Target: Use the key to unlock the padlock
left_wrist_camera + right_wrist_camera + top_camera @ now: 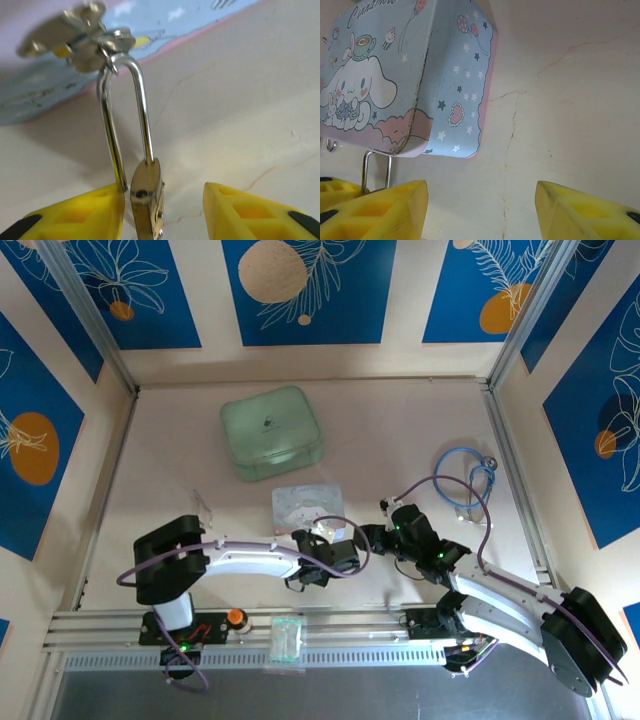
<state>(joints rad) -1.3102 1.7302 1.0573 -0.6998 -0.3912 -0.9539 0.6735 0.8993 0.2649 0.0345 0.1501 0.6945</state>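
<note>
The padlock hangs by its silver shackle from the metal hasp of the pastel cartoon tin. One shackle leg sits in the brass body. The other leg stands free beside it, above an empty hole in the body's top. My left gripper is open around the padlock, and its left finger touches the free leg. My right gripper is open over bare table just right of the tin, with the shackle at its lower left. From above, both grippers meet at the tin. The key is out of view.
A pale green lidded container sits at the back centre. A coiled blue cable lies at the right. A small clear item lies left of the tin. A packet and an orange knob rest on the front rail.
</note>
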